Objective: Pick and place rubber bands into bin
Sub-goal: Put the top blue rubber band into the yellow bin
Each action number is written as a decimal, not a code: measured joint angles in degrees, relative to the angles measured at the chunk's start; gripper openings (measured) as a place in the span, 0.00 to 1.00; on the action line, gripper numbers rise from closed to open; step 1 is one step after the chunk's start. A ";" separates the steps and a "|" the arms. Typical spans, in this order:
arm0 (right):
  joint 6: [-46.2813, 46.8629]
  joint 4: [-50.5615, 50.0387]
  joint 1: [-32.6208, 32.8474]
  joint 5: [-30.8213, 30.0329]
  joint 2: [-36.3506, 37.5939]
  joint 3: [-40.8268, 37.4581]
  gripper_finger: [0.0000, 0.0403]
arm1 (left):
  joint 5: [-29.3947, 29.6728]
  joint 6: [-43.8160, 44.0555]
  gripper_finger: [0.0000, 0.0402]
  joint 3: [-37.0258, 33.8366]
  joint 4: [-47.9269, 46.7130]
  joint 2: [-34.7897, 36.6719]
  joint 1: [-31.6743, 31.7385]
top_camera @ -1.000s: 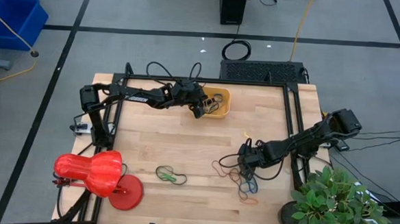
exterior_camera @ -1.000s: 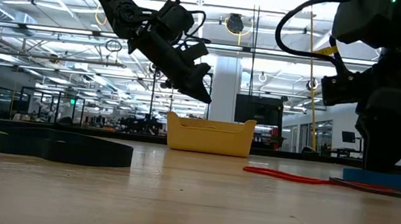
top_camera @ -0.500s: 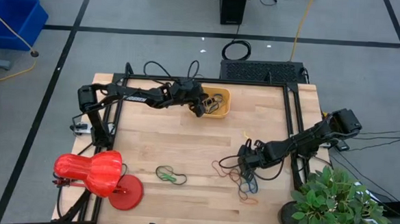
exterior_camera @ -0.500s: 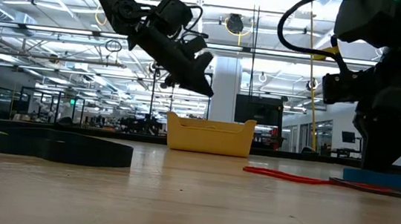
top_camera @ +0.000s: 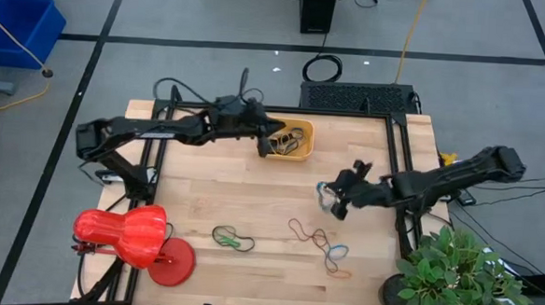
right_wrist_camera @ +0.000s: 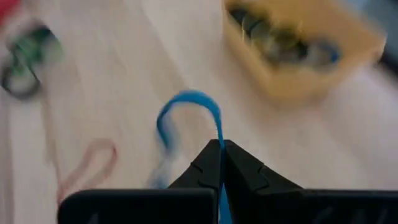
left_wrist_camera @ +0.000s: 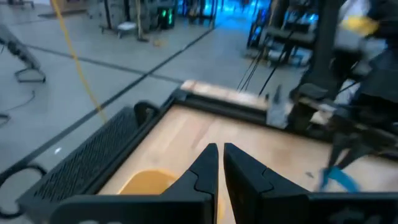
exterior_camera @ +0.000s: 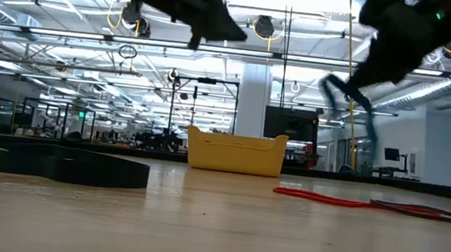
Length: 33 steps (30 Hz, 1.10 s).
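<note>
High view: right gripper (top_camera: 329, 198) is up off the table, mid-table on the right side, pinched shut on a blue rubber band (top_camera: 324, 194). Yellow bin (top_camera: 304, 147) sits near the far edge, already holding several bands. Left gripper (top_camera: 265, 145) hangs just beside the bin's left rim. Loose bands left on the wood: a red/blue/orange cluster (top_camera: 322, 243) near the front right, a green and black pair (top_camera: 231, 238) front centre. Red lamp (top_camera: 128, 238) front left, potted plant (top_camera: 453, 272) front right.

Low view: blue band dangles below the right gripper (exterior_camera: 339, 86), well above the table. Bin in the middle distance; red band (exterior_camera: 327, 199) flat on the wood to the right; black band (exterior_camera: 66, 165) close on the left.

Left wrist view: fingers (left_wrist_camera: 205, 169) nearly together, nothing visibly between them, bin edge (left_wrist_camera: 146, 182) below.

Right wrist view: jaws closed on the blue loop (right_wrist_camera: 189, 115), bin ahead with bands inside (right_wrist_camera: 280, 42).

Step looks like transport after pick. Next move calls for carrying over the bin and opening above it; the left gripper crowds the rim, so approach from the right side.
</note>
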<state>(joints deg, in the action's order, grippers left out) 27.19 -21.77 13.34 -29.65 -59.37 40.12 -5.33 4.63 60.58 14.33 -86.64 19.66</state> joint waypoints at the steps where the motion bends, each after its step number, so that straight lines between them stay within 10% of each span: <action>1: -2.83 2.60 -0.84 -0.22 1.08 0.02 0.00 | -0.01 0.50 0.08 0.00 -0.50 1.17 -0.35; 13: -34.90 41.75 -16.03 6.85 1.15 0.28 0.00 | -0.28 3.10 0.08 0.07 -12.33 8.70 -4.89; 33: -37.81 42.92 -35.22 20.94 -28.00 13.62 0.00 | -0.17 4.65 0.08 0.04 -26.33 9.14 -7.86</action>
<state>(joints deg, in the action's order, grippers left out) -10.61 21.15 -21.88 -8.71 -87.37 53.74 -5.50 9.27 60.62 -12.01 -77.49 11.80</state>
